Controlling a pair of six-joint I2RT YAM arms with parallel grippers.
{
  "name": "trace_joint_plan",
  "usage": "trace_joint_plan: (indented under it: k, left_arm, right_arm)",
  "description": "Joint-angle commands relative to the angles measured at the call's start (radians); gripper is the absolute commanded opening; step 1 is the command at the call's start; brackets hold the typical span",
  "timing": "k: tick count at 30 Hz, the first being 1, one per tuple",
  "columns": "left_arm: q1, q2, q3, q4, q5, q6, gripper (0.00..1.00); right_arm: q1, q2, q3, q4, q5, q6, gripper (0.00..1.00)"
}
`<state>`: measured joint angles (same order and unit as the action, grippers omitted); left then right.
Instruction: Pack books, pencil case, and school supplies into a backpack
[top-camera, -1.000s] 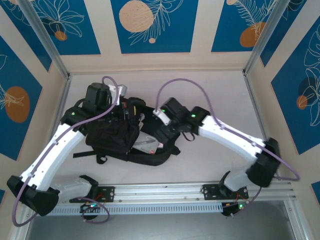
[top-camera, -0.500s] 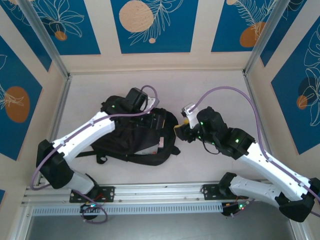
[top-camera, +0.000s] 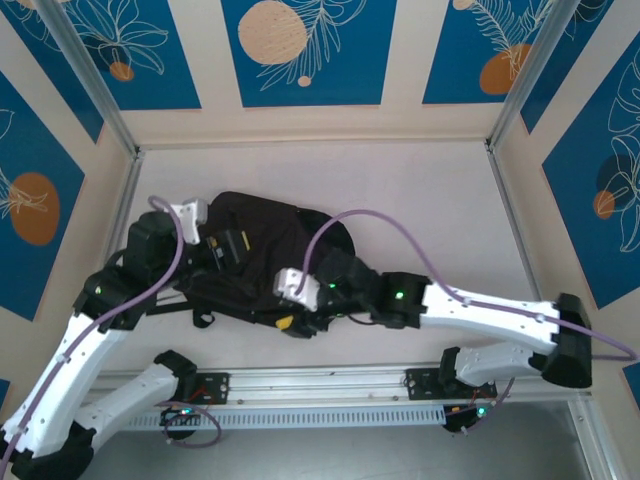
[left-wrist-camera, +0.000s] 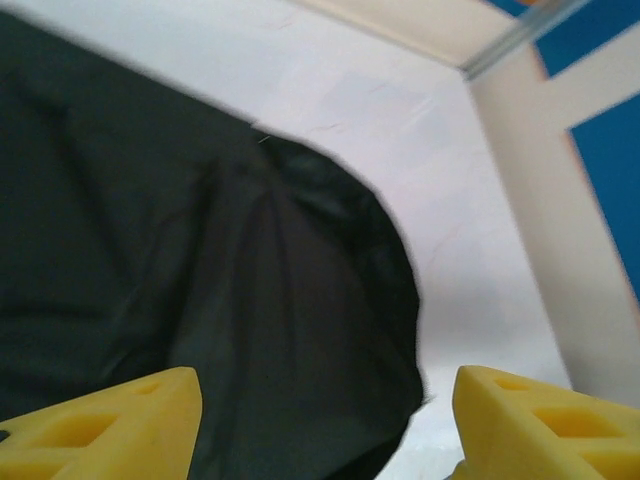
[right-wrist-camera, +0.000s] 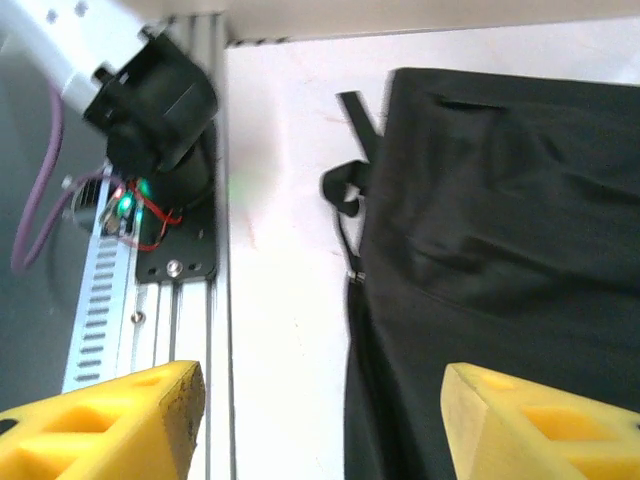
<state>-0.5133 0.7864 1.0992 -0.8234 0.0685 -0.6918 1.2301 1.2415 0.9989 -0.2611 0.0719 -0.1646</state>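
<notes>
Both your left pincer (left-wrist-camera: 325, 405) and right pincer (right-wrist-camera: 322, 405) gape open and empty above the backpack (top-camera: 268, 226) on the worktop (top-camera: 430, 200).

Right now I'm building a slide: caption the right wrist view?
Open right hand hovers over the black backpack beside the rail.

My table (top-camera: 430, 190): white top across the middle of the top view. Aluminium rail (top-camera: 320, 382) runs along the bottom, slotted cable duct (top-camera: 320, 415) just below it, grey surface (top-camera: 320, 455) under that. Two aluminium posts, one upper left (top-camera: 90, 75) and one upper right (top-camera: 535, 70), both slant inward. Back wall is cream with blue panels (top-camera: 340, 70), white leaf line-art and an orange disc (top-camera: 272, 32) at top centre. In the right wrist view I see the same rail (right-wrist-camera: 215, 300) and duct (right-wrist-camera: 95, 310) down the left side.
</notes>
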Motion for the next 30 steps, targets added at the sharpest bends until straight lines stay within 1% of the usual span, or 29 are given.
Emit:
trace_joint_plan:
  k: [1, 3, 6, 9, 13, 17, 24, 30]
  left_arm:
    - [0.006, -0.073, -0.067, -0.149, -0.151, -0.120, 0.68]
    - [0.007, -0.138, -0.104, -0.168, -0.183, -0.153, 0.68]
    - [0.006, -0.222, -0.146, -0.174, -0.190, -0.174, 0.68]
    - [0.006, -0.256, -0.156, -0.197, -0.201, -0.171, 0.68]
    - [0.007, -0.265, -0.148, -0.212, -0.210, -0.153, 0.68]
    - [0.007, -0.265, -0.146, -0.202, -0.208, -0.142, 0.68]
    - [0.006, -0.257, -0.153, -0.176, -0.195, -0.133, 0.68]
    - [0.007, -0.266, -0.168, -0.162, -0.184, -0.131, 0.67]
  right_arm:
    - [0.047, 0.106, 0.000, 0.165, -0.090, -0.205, 0.64]
    - [0.057, 0.170, -0.006, 0.240, -0.094, -0.246, 0.63]
    - [0.047, 0.237, -0.039, 0.398, -0.097, -0.289, 0.63]
    - [0.032, 0.302, -0.040, 0.498, -0.076, -0.307, 0.60]
    - [0.012, 0.365, -0.013, 0.515, -0.063, -0.287, 0.56]
    - [-0.002, 0.394, -0.008, 0.525, -0.067, -0.262, 0.54]
    - [-0.005, 0.440, 0.015, 0.535, -0.050, -0.247, 0.52]
    - [0.000, 0.488, 0.055, 0.527, -0.007, -0.268, 0.46]
